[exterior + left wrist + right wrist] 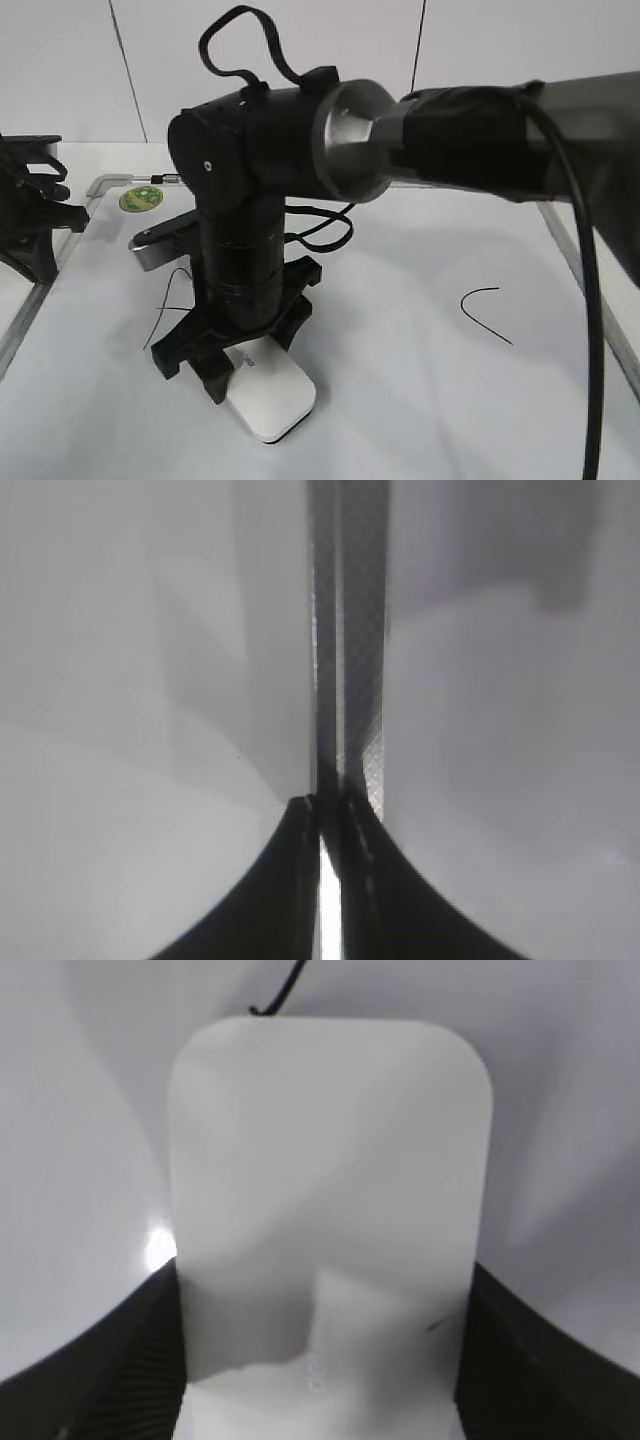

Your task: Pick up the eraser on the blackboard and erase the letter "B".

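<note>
The white eraser (275,400) lies flat on the blackboard (420,400), a white dry-erase board. My right gripper (235,368) reaches across from the right and is shut on the eraser from above. In the right wrist view the eraser (330,1180) fills the space between the two black fingers of the right gripper (320,1360), and a short black stroke (278,998) shows just beyond its far end. The letter "B" is hidden behind the arm. My left gripper (40,215) rests at the board's left edge, shut and empty (322,815).
A curved "C" stroke (485,312) is on the right of the board. Thin strokes of another letter (165,300) show left of the right gripper. A round green magnet (142,199) and a silver bar (160,240) lie at the back left. The board's metal frame (580,270) runs along the right.
</note>
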Controlling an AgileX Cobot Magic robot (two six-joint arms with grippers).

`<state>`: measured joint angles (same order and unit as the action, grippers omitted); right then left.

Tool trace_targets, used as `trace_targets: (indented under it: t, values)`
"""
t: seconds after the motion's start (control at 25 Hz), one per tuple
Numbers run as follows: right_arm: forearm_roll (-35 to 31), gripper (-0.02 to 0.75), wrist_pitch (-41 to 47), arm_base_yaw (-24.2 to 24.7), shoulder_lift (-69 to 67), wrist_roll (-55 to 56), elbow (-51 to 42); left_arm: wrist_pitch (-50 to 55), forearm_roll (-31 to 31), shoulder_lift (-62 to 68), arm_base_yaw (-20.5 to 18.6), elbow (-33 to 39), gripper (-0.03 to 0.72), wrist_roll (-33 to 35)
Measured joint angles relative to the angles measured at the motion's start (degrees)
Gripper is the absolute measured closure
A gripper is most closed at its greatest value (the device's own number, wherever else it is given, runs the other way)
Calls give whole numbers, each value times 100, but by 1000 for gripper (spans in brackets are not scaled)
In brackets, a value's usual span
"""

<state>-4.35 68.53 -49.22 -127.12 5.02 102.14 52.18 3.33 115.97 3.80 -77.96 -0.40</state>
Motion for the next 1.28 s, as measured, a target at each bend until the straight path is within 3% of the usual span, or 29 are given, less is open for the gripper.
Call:
trace_targets:
  t: [0.36,0.48,0.92,1.28]
  values:
    - [94,213,120,-1073,12,-165,-14,0,0,0,0,0,672,0]
    - [72,213,120,-1190,12,-178,-18,0,0,0,0,0,672,0]
    - [-290,213,94,-772,37,-112,-148,-13,0,0,0,0,672,0]
    - [-187,213,105,132,140,-24,-307,-13,0,0,0,0,672,0]
